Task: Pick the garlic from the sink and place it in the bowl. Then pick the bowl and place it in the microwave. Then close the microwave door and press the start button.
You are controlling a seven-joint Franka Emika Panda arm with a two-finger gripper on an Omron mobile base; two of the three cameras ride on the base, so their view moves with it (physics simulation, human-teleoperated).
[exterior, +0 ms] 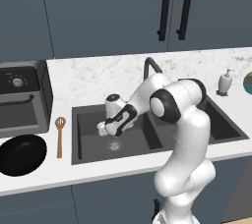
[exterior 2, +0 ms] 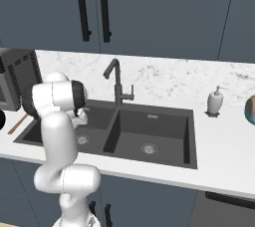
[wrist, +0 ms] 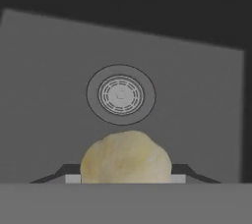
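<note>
Above sink (exterior: 88, 142), end effector (wrist: 125, 179) grips garlic (wrist: 126, 156).

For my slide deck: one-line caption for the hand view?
Garlic sits between the gripper fingers, above the sink drain.

Both base views are looking forward and down, sharing the sink (exterior: 152, 134) (exterior 2: 114, 131) from opposite sides. Hand view is hovering close above a drain (wrist: 121, 95).

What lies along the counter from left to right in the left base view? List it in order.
The black countertop oven → the bowl → a wooden spatula → the sink, with the gripper above its left basin → a soap dispenser → a plate's edge.
</note>
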